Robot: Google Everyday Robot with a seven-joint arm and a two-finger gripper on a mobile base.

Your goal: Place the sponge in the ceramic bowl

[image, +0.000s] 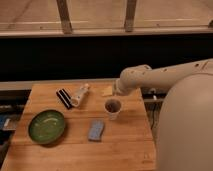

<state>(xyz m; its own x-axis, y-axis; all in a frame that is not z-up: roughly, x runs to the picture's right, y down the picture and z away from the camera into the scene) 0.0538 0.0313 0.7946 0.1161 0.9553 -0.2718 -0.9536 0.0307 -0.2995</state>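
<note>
The light-blue sponge (96,130) lies flat on the wooden table (125,150), just right of centre and near the front. To its left sits the green ceramic bowl (47,126), apart from the sponge and with nothing in it. The white arm reaches in from the right and bends down at its rounded joint (131,79). My gripper (116,93) hangs at the arm's end, over the back of the table beside the white cup, behind the sponge and a good way above it. It stands open and holds nothing.
A white cup (113,107) with a dark inside stands right behind the sponge. Further back lie a pale-yellow wedge (107,90), a black-and-white striped block (63,98) and a tipped white bottle (80,95). The robot's white body (185,130) fills the right side.
</note>
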